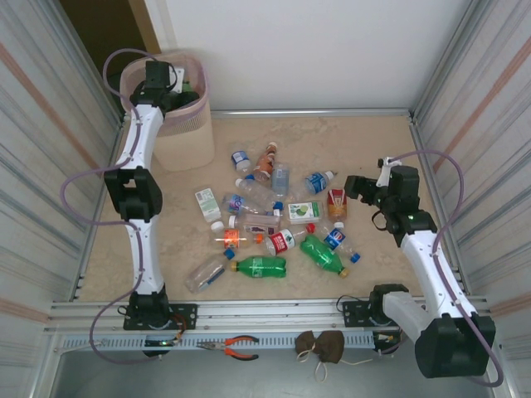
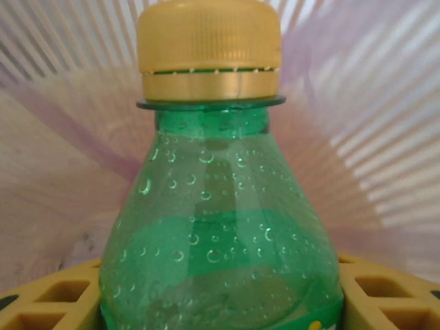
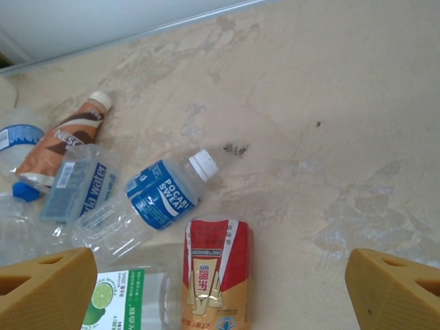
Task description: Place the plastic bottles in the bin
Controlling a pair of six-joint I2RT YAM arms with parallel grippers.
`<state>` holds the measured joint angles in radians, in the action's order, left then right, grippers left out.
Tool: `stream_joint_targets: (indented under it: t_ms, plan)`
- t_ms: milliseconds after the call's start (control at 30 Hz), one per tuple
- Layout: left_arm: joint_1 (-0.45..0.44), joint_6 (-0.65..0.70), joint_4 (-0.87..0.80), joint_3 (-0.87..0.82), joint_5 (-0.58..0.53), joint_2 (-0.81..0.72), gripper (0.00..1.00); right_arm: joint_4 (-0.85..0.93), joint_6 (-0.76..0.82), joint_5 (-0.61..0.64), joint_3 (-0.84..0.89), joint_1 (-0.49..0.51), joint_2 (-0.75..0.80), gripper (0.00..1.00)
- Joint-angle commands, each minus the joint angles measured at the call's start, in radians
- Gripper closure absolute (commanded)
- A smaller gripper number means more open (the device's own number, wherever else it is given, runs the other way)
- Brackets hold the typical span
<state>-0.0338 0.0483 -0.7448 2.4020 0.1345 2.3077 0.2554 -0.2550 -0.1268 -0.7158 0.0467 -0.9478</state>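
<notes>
My left arm reaches to the far left corner of the surface (image 1: 373, 141), where the tall beige bin (image 1: 187, 141) stands. My left gripper (image 1: 162, 83) hangs at the bin's mouth, closed on a green bottle (image 2: 220, 227) with a yellow cap. In the left wrist view the bottle stands upright between my two yellow fingers (image 2: 48, 299), and the bin's pink bag (image 2: 62, 172) fans out behind it.

The step in hand, as I judge it, is the drop. To do it well I should check the bottle sits inside the rim and not over it. Then I should open the jaws fully so the bottle falls free, and lift straight up so I do not snag the bag.

My right gripper (image 3: 220, 285) is open and holds nothing. It hovers above the right edge of the pile of plastic bottles (image 1: 274, 220) lying mid-surface, well apart from the bin. Below it lie a blue-labelled clear bottle (image 3: 161, 196) and a red and gold carton (image 3: 213, 275).
</notes>
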Motion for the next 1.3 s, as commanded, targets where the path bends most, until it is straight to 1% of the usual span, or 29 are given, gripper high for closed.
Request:
stream_joint_targets:
  t_ms: [0,67,167,200,267,633,833,933,1000,1267]
  plan:
    - [0.000,0.079,-0.183,0.051,-0.003,0.004,0.53,-0.038,-0.020,0.009,0.011,0.008,-0.017,0.08]
    - [0.000,0.098,-0.264,0.065,-0.027,0.006,0.53,-0.046,-0.020,0.003,0.007,0.010,-0.032,0.08]
    - [-0.001,0.124,-0.349,0.071,-0.050,0.004,0.53,-0.054,-0.020,-0.002,0.001,0.015,-0.036,0.08]
    - [0.001,0.128,-0.372,0.074,-0.057,0.005,0.53,-0.055,-0.021,-0.002,-0.002,0.017,-0.066,0.08]
    - [0.004,0.132,-0.415,0.080,-0.064,0.000,0.53,-0.060,-0.020,-0.002,-0.005,0.025,-0.075,0.08]
    - [0.023,0.135,-0.514,0.118,-0.058,-0.032,0.53,-0.074,-0.026,0.013,-0.009,0.051,-0.097,0.08]
    - [0.028,0.116,-0.504,0.127,-0.049,-0.034,0.39,-0.076,-0.027,0.023,-0.017,0.066,-0.105,0.08]
    - [0.029,0.107,-0.498,0.132,-0.042,-0.041,0.33,-0.073,-0.029,0.029,-0.022,0.072,-0.102,0.08]
    - [0.030,0.102,-0.492,0.136,-0.044,-0.049,0.27,-0.070,-0.030,0.032,-0.027,0.074,-0.099,0.08]
    - [0.030,0.086,-0.463,0.150,-0.023,-0.111,0.21,-0.043,-0.029,0.032,-0.049,0.076,-0.067,0.08]
